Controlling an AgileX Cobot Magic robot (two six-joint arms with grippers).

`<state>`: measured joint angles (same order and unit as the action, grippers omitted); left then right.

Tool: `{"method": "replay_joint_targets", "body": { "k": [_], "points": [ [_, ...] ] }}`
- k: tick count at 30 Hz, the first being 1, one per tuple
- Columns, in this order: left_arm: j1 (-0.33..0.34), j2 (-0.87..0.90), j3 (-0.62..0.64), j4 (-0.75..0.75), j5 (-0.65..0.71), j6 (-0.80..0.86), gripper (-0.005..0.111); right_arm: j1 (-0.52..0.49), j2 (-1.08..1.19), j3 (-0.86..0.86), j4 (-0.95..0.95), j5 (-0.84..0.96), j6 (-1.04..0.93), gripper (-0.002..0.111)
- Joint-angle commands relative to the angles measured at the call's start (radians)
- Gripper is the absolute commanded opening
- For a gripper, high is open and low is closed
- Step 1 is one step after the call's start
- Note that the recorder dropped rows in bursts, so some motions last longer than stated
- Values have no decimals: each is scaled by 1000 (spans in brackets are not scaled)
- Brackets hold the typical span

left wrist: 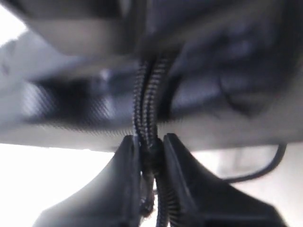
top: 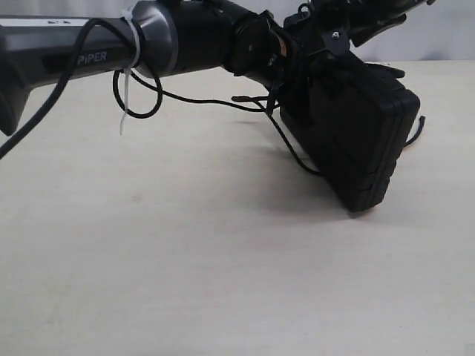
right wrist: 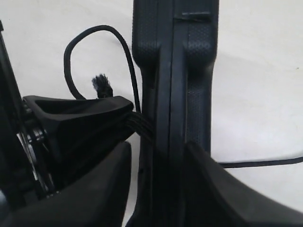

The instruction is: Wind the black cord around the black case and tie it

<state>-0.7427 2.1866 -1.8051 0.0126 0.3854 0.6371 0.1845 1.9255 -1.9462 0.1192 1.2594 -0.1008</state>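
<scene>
Reaching in from the left, the left gripper [left wrist: 150, 144] is pinching two strands of the black cord [left wrist: 144, 94] between nearly shut jaws. It is working close against the black case [top: 356, 141], probably to hold the wrap taut for tying. A slack loop is hanging under its arm. On the right, the right gripper [right wrist: 157, 146] is part open around the case's edge, not yet clamping it.

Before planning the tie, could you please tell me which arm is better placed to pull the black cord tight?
Left, I'd say. The left gripper is pinching the black cord right beside the black case, while the right gripper is still part open around the case's edge.
</scene>
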Motion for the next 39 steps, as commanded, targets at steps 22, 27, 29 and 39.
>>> {"method": "replay_joint_targets", "body": {
  "k": [22,27,29,39],
  "points": [
    [-25,-31,-13,-13,-17,13,0,-22,-246,462,-355,-73,161,4],
    [-25,-31,-13,-27,-10,13,0,-22,-246,534,-198,-175,73,4],
    [-25,-31,-13,-27,-2,13,0,-22,-246,547,-154,-198,46,4],
    [-25,-91,-13,-50,42,13,0,-22,-246,549,79,-205,-151,4]
  ]
}}
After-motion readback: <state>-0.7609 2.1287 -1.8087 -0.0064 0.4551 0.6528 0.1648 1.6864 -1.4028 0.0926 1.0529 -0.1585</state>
